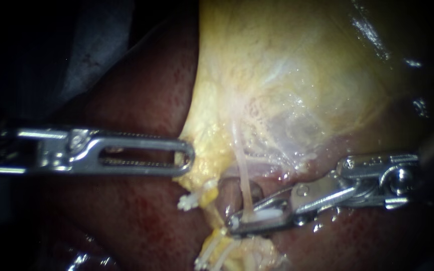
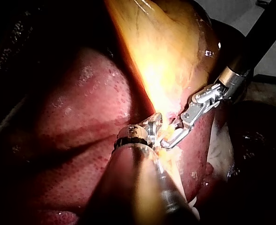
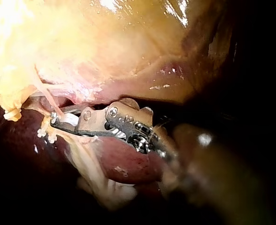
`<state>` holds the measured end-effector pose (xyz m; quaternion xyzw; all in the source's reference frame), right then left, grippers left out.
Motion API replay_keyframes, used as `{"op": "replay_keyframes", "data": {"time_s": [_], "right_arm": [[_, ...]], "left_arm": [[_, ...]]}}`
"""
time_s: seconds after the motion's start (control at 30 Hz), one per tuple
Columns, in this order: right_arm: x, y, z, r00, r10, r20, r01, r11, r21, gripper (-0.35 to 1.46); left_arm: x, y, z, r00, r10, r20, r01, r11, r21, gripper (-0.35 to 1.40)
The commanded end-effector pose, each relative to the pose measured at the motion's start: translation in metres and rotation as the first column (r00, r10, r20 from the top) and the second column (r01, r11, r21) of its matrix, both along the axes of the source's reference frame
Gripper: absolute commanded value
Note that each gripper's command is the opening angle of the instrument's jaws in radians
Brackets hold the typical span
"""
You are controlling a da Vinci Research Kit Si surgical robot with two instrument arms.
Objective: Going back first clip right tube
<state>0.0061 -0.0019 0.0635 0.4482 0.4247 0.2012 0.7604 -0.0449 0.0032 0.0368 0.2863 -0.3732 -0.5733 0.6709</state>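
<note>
A thin pale tube (image 1: 244, 180) runs down from the yellow gallbladder (image 1: 287, 75). My right instrument (image 1: 242, 220) comes in from the right. Its jaws lie around the tube's lower end, closed on a white clip (image 1: 267, 213) that sits across the tube. My left instrument (image 1: 187, 158) comes in from the left with its slotted jaws shut on the gallbladder's yellow edge. In the right wrist view the right instrument (image 3: 58, 121) holds the clip (image 3: 71, 119) at the tube (image 3: 46, 96). In the left wrist view the left instrument (image 2: 154, 125) and the right instrument (image 2: 173, 140) nearly meet.
Dark red liver (image 1: 126, 216) lies under and around both instruments. White clips (image 1: 188, 201) sit on yellow strands to the left of the tube, and more (image 1: 204, 260) show lower down. A small opening in the tissue shows between the tube and those strands.
</note>
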Motion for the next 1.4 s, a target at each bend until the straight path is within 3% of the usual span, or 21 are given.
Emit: {"op": "replay_keyframes", "data": {"time_s": [0.03,0.23,0.87,1.2,1.4], "right_arm": [[0.0000,0.0000,-0.0001,1.0000,-0.001,0.000,0.001,1.000,0.001,0.16],[-0.0003,0.0003,-0.0003,0.9999,0.014,0.006,-0.014,1.000,0.002,0.36],[-0.0041,0.0043,-0.0039,0.9976,0.069,0.002,-0.069,0.997,-0.023,0.37],[-0.0038,0.0039,-0.0036,0.9976,0.069,0.002,-0.069,0.997,-0.027,0.36],[-0.0021,0.0024,-0.0021,0.9983,0.058,0.000,-0.058,0.998,-0.034,0.36]], "left_arm": [[0.0000,0.0000,0.0000,1.0000,0.000,0.000,0.000,1.000,0.000,-0.35],[0.0000,0.0000,0.0000,1.0000,0.000,0.000,0.000,1.000,0.000,-0.35],[-0.0001,0.0001,0.0001,1.0000,0.000,0.000,0.000,1.000,0.000,-0.35],[-0.0001,0.0001,0.0001,1.0000,0.000,0.000,0.000,1.000,0.000,-0.35],[-0.0001,0.0001,0.0001,1.0000,0.000,0.000,0.000,1.000,0.000,-0.35]]}}
